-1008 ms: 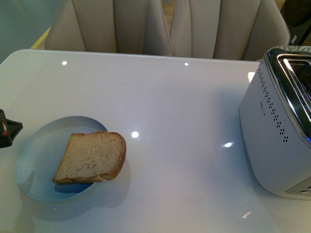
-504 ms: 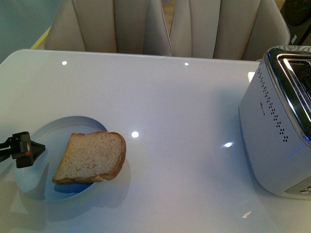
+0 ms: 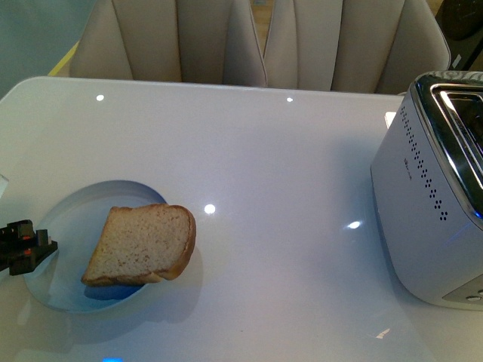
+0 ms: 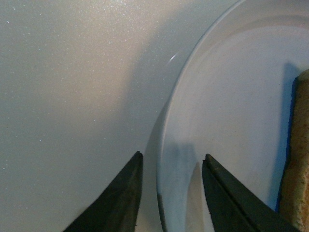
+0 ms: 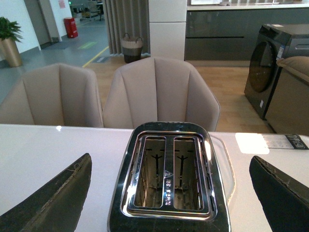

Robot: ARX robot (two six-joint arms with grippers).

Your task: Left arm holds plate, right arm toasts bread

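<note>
- Front view: left gripper point(image 3: 26, 245) sits low at the table's point(image 3: 287, 166) 9 o'clock edge, tip at the plate's point(image 3: 72, 219) 9 o'clock rim. Rest of the arm is out of frame.
- Left wrist view: jaws apart, straddling the rim. One finger is over bare table, the other over the plate's inside, w/ the rim running btwn them. Nothing pinched; can't tell if either finger touches the plate.
- Right gripper point(image 5: 170, 159): seen only in right wrist view, held above the toaster point(image 5: 169, 179), fingers spread wide to either side, holding nothing.
- Bread point(image 3: 143, 243): flat on the plate, toward its 3 o'clock side, one crust corner reaching past the rim there.
- Plate at approx 8 o'clock on the table; toaster at approx 3 o'clock, well apart.
- Count: 1 plate, 1 bread slice, 1 toaster w/ 2 slots, both empty; 2 chairs point(image 5: 159, 92) behind the table.
</note>
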